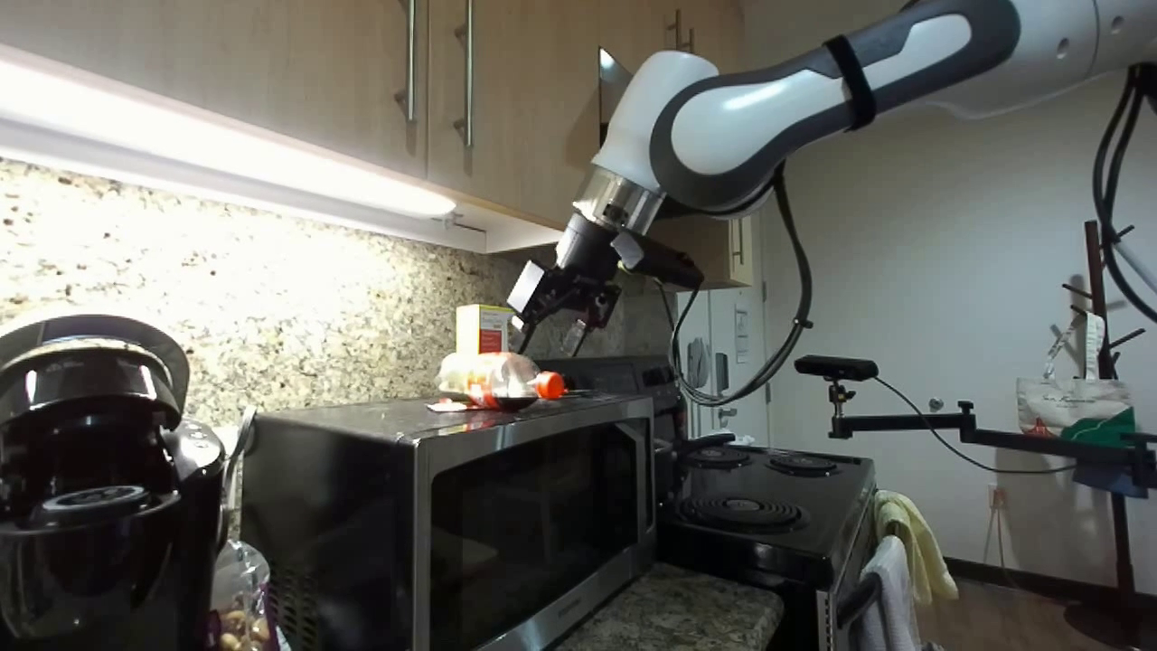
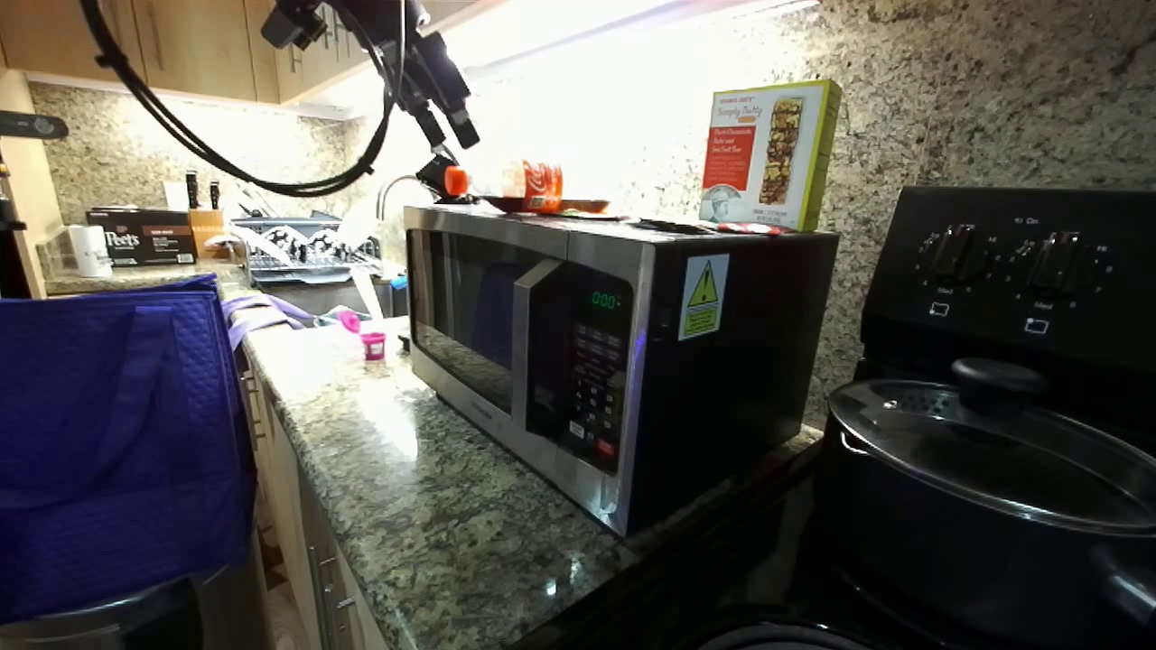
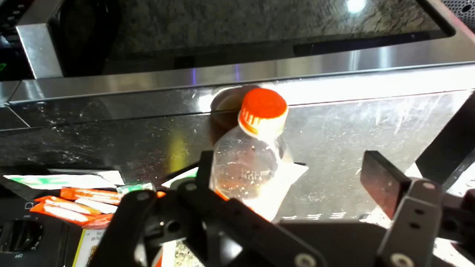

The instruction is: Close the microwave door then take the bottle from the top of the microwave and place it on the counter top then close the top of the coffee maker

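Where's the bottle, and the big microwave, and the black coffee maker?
Bottle [image 3: 249, 159], in the wrist view: on its see-through body.
Microwave [image 2: 598, 379], in an exterior view: on its button panel.
Coffee maker [image 1: 95, 565], in an exterior view: on its shiny front.

White glare across the backsplash [image 1: 298, 298].
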`<act>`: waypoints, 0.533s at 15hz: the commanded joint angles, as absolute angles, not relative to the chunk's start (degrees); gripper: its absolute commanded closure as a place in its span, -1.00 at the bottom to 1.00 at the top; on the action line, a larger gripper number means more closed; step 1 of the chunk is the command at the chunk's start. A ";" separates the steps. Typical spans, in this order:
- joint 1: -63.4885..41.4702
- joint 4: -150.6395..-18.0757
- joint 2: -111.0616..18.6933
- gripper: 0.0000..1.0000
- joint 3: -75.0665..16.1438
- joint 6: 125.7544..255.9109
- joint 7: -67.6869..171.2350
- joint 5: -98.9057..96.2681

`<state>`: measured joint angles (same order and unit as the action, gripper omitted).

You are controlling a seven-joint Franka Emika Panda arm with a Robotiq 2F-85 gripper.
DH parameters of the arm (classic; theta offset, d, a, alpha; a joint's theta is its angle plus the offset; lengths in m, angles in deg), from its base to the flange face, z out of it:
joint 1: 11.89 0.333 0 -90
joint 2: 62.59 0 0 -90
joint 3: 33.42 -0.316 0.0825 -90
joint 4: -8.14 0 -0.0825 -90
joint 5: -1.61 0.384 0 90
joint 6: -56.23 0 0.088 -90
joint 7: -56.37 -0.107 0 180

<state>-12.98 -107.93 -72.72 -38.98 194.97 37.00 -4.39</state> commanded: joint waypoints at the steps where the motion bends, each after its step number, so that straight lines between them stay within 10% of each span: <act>1: -12.87 -103.17 -68.94 -1.00 -38.42 189.97 36.00 -4.63; 5: -12.28 -100.15 -66.09 -1.00 -37.71 185.05 37.63 -4.63; 8: -11.78 -99.17 -64.39 -0.33 -37.47 186.28 40.63 -4.09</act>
